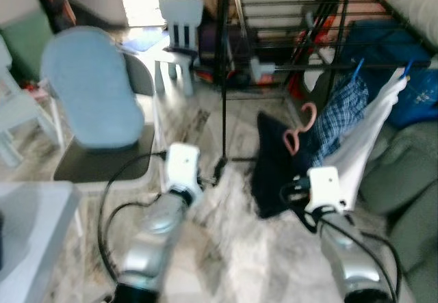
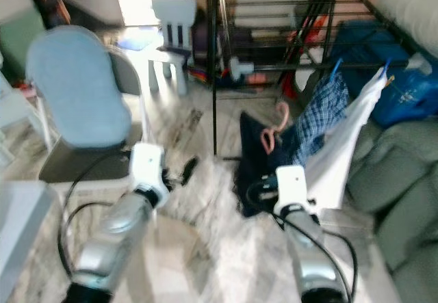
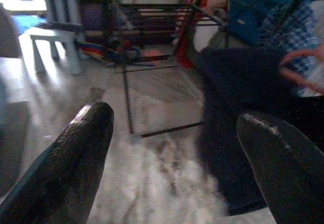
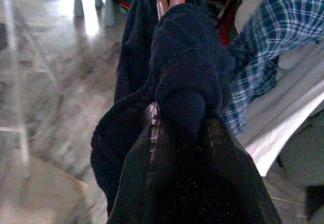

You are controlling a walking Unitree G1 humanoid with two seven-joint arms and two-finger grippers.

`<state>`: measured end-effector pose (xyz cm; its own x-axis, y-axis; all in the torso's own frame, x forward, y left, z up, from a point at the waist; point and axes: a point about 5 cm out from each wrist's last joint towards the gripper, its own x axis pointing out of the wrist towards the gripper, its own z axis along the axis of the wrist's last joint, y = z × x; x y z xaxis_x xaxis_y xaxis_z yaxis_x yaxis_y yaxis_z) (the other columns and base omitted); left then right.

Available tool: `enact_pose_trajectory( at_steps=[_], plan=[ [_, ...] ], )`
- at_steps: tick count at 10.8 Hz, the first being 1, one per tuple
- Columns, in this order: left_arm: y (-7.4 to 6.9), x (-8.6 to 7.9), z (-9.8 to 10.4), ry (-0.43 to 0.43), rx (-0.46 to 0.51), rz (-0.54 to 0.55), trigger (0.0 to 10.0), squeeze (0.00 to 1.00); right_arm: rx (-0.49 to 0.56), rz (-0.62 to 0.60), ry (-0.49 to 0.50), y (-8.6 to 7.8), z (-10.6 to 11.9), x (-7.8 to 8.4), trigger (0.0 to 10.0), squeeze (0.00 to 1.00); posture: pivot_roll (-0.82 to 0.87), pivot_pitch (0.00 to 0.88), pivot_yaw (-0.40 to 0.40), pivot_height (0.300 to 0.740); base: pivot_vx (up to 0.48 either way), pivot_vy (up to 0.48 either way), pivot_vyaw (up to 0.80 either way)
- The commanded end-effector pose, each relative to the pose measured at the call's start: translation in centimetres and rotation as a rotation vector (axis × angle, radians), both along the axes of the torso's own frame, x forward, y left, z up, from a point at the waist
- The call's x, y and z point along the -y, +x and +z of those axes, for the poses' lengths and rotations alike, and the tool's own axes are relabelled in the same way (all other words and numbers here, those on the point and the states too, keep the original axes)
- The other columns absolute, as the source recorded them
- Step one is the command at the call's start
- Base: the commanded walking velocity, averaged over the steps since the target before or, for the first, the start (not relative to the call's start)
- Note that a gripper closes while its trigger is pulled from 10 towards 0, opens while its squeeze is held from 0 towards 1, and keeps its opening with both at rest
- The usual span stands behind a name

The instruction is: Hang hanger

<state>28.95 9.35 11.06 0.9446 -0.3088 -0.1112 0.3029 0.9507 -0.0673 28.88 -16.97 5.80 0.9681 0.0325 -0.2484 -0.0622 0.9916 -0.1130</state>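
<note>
Two grippers before you: right gripper (image 4: pixel 177 128) jaws clamp the pink hanger (image 1: pixel 299 130) with dark garment (image 1: pixel 274 166), near the drying rack (image 1: pixel 287 16); left gripper (image 3: pixel 172 148) jaws wide, chair (image 1: pixel 96 98) alongside.

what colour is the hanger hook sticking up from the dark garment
Pink plastic hanger hook, above the dark navy garment; clearest in the left eye view.

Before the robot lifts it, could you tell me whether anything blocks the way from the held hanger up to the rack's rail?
Partly: the plaid shirt and white garment already hang on the rail beside the pink hanger.
</note>
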Motion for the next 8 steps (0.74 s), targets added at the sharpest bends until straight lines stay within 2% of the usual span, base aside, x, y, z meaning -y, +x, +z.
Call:
enact_pose_trajectory(
  at_steps=[1,8],
  plan=[
    [0.06,0.63,0.19,-0.012,0.002,-0.012,10.0,0.00,0.069,-0.001,0.007,0.67,1.51,0.01,10.0,0.00,-0.10,0.000,0.001,0.740,-0.259,0.000,0.00],
    [0.36,0.69,0.34,-0.010,0.014,0.001,10.0,0.00,0.079,0.022,0.028,1.31,2.03,-0.51,10.0,0.00,-0.10,0.000,-0.007,0.740,-0.268,0.000,0.00]
  ],
)
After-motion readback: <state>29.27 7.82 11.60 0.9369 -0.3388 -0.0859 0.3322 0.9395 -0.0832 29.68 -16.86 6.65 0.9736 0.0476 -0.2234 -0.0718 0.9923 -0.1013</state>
